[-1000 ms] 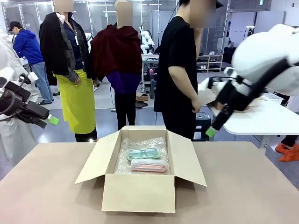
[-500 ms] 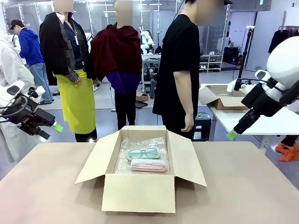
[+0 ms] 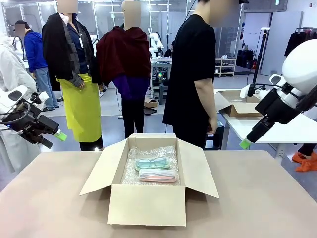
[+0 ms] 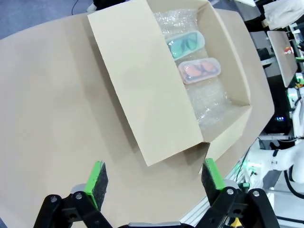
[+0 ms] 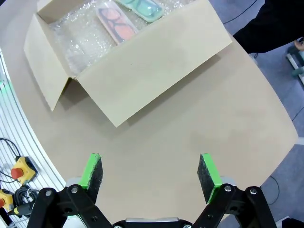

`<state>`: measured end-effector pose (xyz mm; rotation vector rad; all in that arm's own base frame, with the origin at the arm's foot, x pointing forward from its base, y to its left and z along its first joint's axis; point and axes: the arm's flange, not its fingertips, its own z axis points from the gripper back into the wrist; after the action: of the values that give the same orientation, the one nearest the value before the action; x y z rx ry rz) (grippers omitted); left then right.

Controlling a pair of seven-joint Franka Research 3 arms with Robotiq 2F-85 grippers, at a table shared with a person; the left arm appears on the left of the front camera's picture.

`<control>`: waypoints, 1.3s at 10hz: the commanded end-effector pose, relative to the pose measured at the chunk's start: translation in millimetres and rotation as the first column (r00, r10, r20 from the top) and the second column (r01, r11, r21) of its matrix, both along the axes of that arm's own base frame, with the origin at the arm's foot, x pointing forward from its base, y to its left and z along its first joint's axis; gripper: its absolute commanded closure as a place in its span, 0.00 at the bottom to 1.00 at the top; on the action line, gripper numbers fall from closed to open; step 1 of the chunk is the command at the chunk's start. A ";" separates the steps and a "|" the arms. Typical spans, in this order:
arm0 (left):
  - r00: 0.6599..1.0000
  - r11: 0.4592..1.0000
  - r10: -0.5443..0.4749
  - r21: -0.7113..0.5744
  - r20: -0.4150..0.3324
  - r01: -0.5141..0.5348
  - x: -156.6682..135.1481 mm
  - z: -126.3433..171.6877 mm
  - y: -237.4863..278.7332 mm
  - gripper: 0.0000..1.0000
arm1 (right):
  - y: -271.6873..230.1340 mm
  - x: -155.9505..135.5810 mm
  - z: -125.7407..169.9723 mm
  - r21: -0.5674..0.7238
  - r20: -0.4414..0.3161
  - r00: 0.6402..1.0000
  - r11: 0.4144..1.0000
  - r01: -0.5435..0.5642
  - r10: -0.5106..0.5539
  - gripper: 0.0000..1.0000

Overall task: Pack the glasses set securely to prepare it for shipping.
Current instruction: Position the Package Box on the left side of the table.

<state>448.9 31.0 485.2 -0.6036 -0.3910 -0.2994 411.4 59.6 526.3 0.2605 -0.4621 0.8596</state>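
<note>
An open cardboard box (image 3: 148, 204) stands mid-table, lined with bubble wrap (image 3: 130, 172). The glasses set lies inside on the wrap: a mint-green pack (image 3: 152, 163) behind a salmon-pink pack (image 3: 158, 175), side by side. The left wrist view shows both packs, mint (image 4: 185, 43) and pink (image 4: 199, 70); the right wrist view shows them too, mint (image 5: 142, 7) and pink (image 5: 116, 21). My left gripper (image 3: 57, 134) hovers open above the table's far left corner, far from the box. High off the far right edge, my right gripper (image 3: 246, 144) is open as well. Both hold nothing (image 4: 154, 173) (image 5: 150, 166).
All of the box's flaps (image 3: 99, 171) stand spread outward. A person in black (image 3: 190, 74) stands at the far side just behind the box. The brown table (image 3: 44, 198) has bare room left, right and in front of the box. Another table with a box (image 3: 237, 106) is at back right.
My right arm has swung back to the right, away from the person. My left gripper has sunk slightly. The box and packs have not moved.
</note>
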 end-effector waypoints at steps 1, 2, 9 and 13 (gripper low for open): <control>1.000 1.000 -0.001 -0.002 0.000 0.001 0.0 -0.1 0.0 0.00 | -0.1 -1.5 1.1 -0.004 -0.004 1.000 1.000 0.003 -0.003 0.00; 0.995 0.998 0.031 -0.048 -0.091 -0.036 21.9 -12.8 8.6 0.00 | -0.1 -1.5 1.1 -0.004 -0.004 1.000 1.000 0.003 -0.003 0.00; 0.942 0.953 0.015 -0.281 -0.336 -0.115 85.1 -118.1 21.2 0.00 | -0.1 -1.5 1.1 -0.004 -0.004 1.000 1.000 0.003 -0.003 0.00; 0.910 0.909 -0.026 -0.388 -0.413 -0.150 102.9 -157.9 24.8 0.00 | -0.1 -1.5 1.1 -0.004 -0.004 1.000 1.000 0.003 -0.003 0.00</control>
<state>541.1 53.0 329.5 -0.9943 -0.0724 0.0000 411.4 59.0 526.5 0.2614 -0.4628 0.8592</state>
